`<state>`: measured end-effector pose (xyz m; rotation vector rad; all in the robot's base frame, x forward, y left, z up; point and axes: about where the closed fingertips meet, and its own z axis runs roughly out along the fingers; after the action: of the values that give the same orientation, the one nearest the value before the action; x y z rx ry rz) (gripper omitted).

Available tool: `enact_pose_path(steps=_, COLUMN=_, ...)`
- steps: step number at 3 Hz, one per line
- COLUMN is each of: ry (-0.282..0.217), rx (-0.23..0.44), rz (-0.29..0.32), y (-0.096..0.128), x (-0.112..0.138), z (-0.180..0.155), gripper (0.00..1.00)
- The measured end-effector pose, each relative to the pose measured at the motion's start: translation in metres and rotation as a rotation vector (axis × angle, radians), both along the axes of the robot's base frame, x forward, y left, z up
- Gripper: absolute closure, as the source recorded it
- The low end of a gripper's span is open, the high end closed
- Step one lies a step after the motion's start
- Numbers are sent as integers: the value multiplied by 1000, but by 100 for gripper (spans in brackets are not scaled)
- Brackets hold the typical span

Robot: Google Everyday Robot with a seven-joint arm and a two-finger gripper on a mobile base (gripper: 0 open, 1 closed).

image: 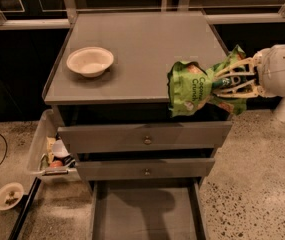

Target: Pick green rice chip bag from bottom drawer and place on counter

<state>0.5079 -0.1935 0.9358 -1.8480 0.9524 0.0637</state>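
My gripper comes in from the right and is shut on the green rice chip bag. The bag hangs in the air over the front right edge of the counter, its lettered face toward the camera. The bottom drawer is pulled out below and shows a bare grey floor. The two knobbed drawers above it are slightly open.
A pale bowl sits on the counter's left side. A clear bin with small items hangs at the cabinet's left. A small dish lies on the speckled floor at lower left. A railing runs behind the counter.
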Motion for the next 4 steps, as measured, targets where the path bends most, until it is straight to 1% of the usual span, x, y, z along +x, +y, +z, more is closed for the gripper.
enact_pose_path(steps=1, ry=-13, rx=13, rz=-2, y=5, x=11, z=-1, gripper=100)
enact_pose_path(steps=2, ry=-20, rx=52, rz=-42, y=4, x=56, z=-1, gripper=100)
enact_pose_path(steps=3, ry=-6, rx=108, rz=-89, y=9, x=121, z=6, gripper=100)
enact_pose_path(steps=4, ry=42, rx=145, rz=-199, y=12, x=172, z=1, gripper=100)
